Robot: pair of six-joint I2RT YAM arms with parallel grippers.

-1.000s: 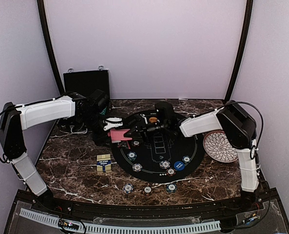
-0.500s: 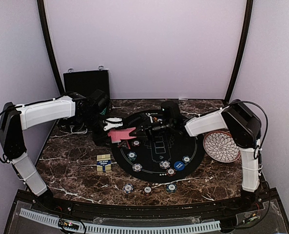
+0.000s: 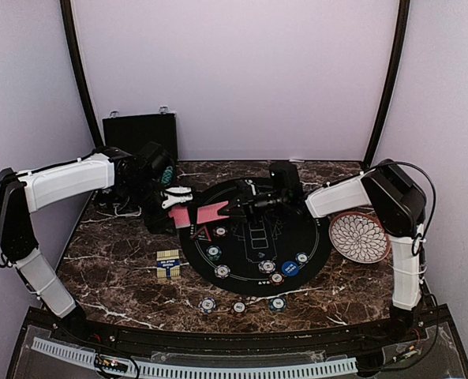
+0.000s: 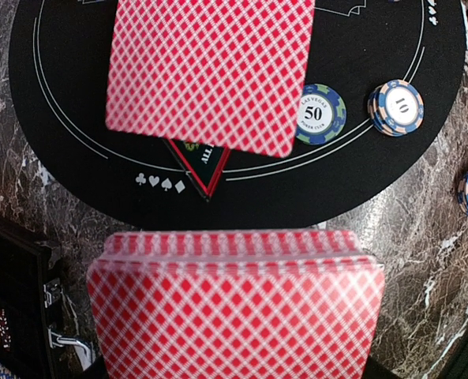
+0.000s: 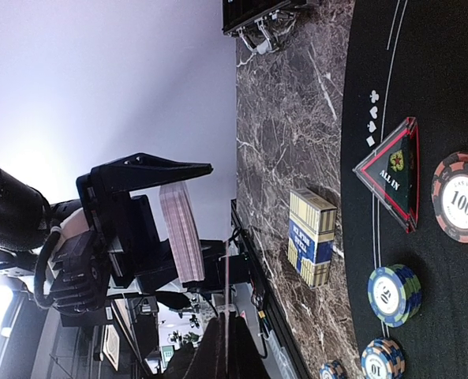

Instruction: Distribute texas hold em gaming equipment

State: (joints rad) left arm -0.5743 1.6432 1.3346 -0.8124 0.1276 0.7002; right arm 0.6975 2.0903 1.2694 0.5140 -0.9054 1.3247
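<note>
My left gripper is shut on a deck of red-backed playing cards, held above the left rim of the black round mat. The deck hides its fingers in the left wrist view. A single red-backed card sits in my shut right gripper, just right of the deck and above the mat. The right wrist view shows this card edge-on between the fingers. Several striped chips and a blue button disc lie on the mat. Three more chips rest on the marble in front.
A blue-and-yellow card box stands left of the mat. A red-edged "ALL IN" triangle lies on the mat under the lifted card. The patterned white plate is at the right, and the black case stands at the back left.
The right gripper has shut on one card and drawn it rightward off the deck. The right arm pulled back to the right. The left arm kept the deck nearly still.
</note>
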